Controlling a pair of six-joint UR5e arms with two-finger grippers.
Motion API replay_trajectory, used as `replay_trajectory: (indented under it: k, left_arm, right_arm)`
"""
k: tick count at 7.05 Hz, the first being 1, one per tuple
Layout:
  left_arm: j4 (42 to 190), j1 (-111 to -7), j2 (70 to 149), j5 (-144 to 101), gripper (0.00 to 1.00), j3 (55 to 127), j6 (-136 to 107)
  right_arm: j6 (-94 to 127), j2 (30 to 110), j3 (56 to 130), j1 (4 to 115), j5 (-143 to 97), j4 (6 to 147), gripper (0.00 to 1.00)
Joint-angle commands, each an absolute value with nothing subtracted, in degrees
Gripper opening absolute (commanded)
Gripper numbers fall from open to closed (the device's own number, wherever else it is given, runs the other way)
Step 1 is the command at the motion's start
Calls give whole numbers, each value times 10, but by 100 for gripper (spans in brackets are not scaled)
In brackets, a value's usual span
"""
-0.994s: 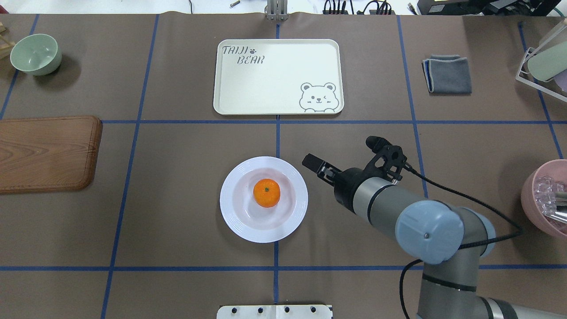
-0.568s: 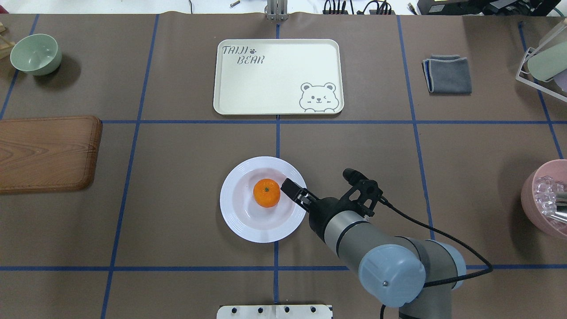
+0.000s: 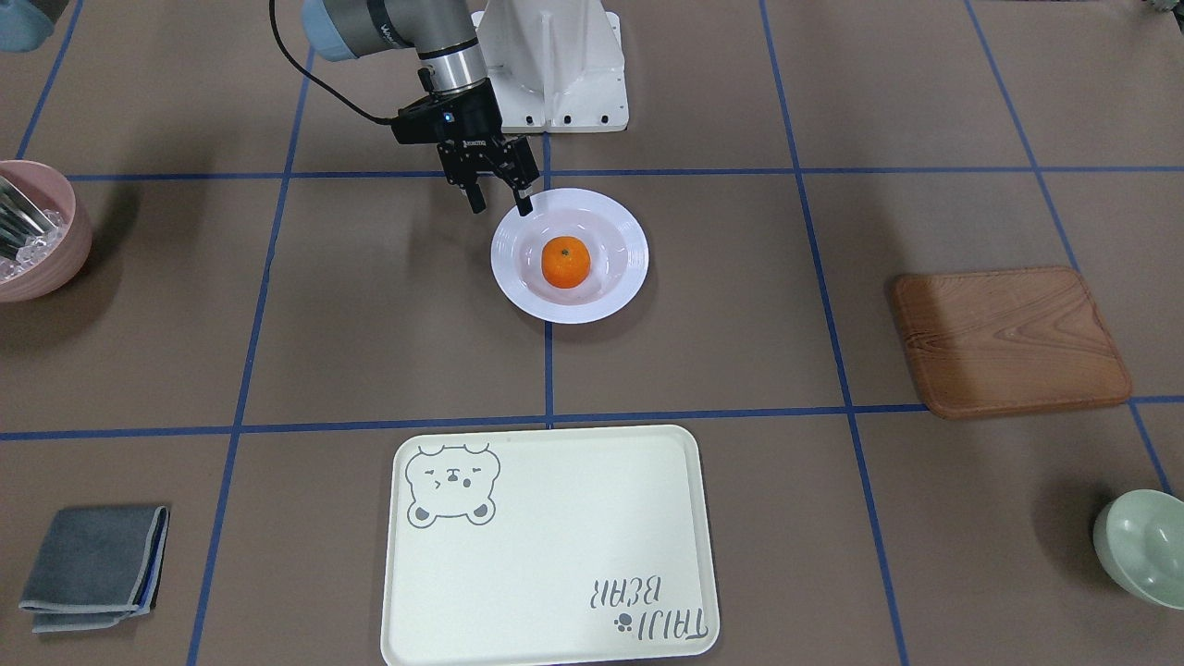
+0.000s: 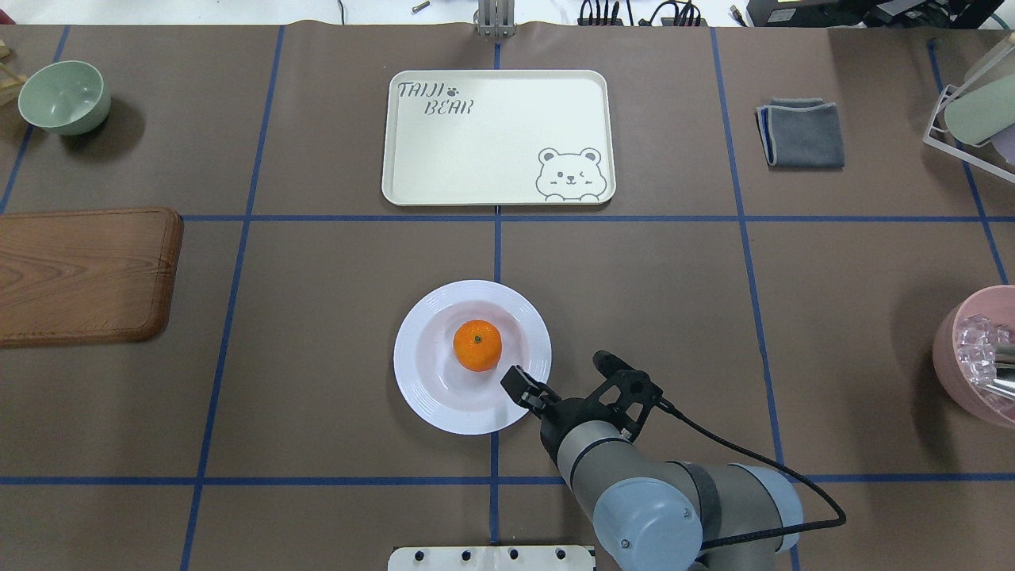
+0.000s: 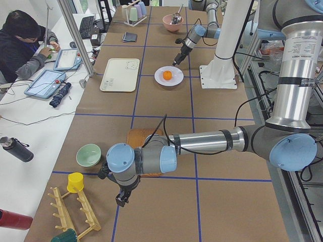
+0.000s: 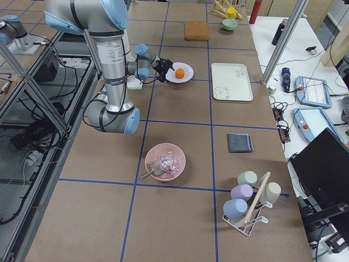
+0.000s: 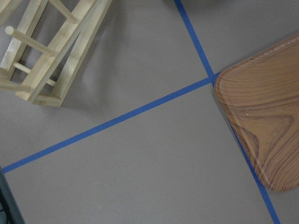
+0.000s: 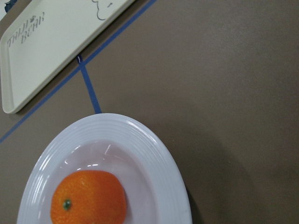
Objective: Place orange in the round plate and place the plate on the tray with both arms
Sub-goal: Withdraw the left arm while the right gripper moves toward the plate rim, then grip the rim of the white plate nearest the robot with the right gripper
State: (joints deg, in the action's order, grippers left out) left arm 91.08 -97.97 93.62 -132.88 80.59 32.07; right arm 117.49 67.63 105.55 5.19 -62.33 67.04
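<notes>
The orange point(image 4: 477, 346) lies in the middle of the white round plate point(image 4: 412, 373), on the table in front of the robot's base. In the front-facing view my right gripper point(image 3: 500, 202) is open at the plate's point(image 3: 629, 264) near right rim, one finger over the rim and the other outside it. The right wrist view shows the orange point(image 8: 88, 203), the plate point(image 8: 159, 163) and a corner of the tray point(image 8: 46, 46). Beyond the plate lies the cream bear tray point(image 4: 498, 135) with nothing on it. My left gripper point(image 5: 121, 199) hangs far left near the table's end; it is open.
A brown wooden board point(image 4: 83, 274) and a pale green bowl point(image 4: 63, 97) are at the left. At the right are a folded grey cloth point(image 4: 801, 133), a pink bowl point(image 4: 975, 353) and a cup rack point(image 4: 971, 111). A person point(image 5: 25, 45) sits beyond the table's far side.
My right arm has swung back toward the robot's base and leftward, carrying the open gripper from beside the plate's right side to its near right rim. Orange and plate have not moved.
</notes>
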Motion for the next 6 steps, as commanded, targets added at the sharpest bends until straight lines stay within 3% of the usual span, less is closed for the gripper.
replay_trajectory:
  k: [1, 3, 4, 6]
  left_arm:
    - [911, -983, 932, -1329, 99, 808, 321]
    - [911, -982, 932, -1329, 99, 808, 321]
    - [911, -982, 932, -1329, 99, 809, 321]
    - [911, -982, 933, -1329, 99, 809, 321]
  right_arm:
    - [1211, 671, 1037, 43, -610, 670, 93]
    - [1215, 647, 1008, 43, -596, 671, 84]
    - [1214, 646, 1008, 42, -596, 671, 71]
    - [1207, 647, 1005, 41, -596, 674, 0]
